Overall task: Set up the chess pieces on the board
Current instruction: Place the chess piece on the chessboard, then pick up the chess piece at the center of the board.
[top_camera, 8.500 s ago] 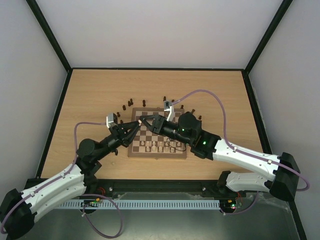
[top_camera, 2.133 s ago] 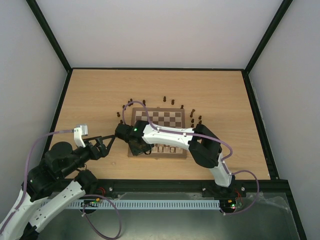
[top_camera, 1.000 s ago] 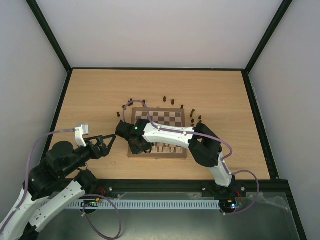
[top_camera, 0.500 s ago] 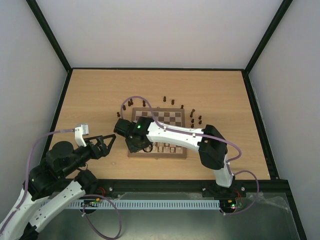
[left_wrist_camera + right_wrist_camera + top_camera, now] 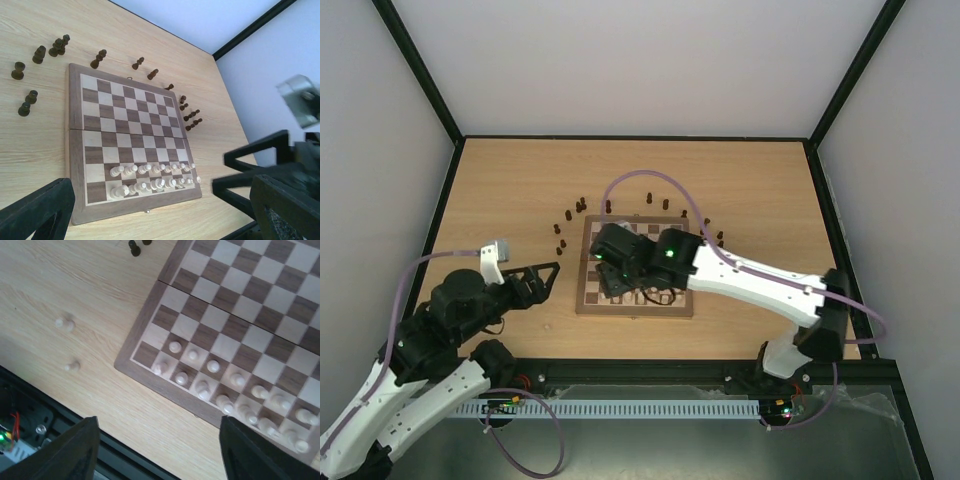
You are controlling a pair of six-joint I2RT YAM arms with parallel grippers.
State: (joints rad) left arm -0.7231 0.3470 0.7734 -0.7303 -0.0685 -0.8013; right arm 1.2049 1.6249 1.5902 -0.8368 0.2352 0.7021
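The board (image 5: 638,232) lies mid-table. Pale chess pieces (image 5: 150,170) stand in two rows along its near edge, also seen in the right wrist view as pale pieces (image 5: 215,375). Dark chess pieces (image 5: 60,45) stand scattered on the table past the board's far and left sides. Two pale pieces (image 5: 65,324) lie on the table left of the board. My right gripper (image 5: 165,455) hangs open above the board's near left corner, holding nothing. My left gripper (image 5: 548,277) stands open left of the board, also empty.
More dark pieces (image 5: 708,235) stand off the board's right side. The right arm (image 5: 750,280) stretches over the middle of the board's right part. The table's near edge and black rail (image 5: 30,410) run just below the right gripper.
The right gripper has swung right from the board's left edge to above its near left corner, and its jaws have opened. The left arm has shifted slightly forward.
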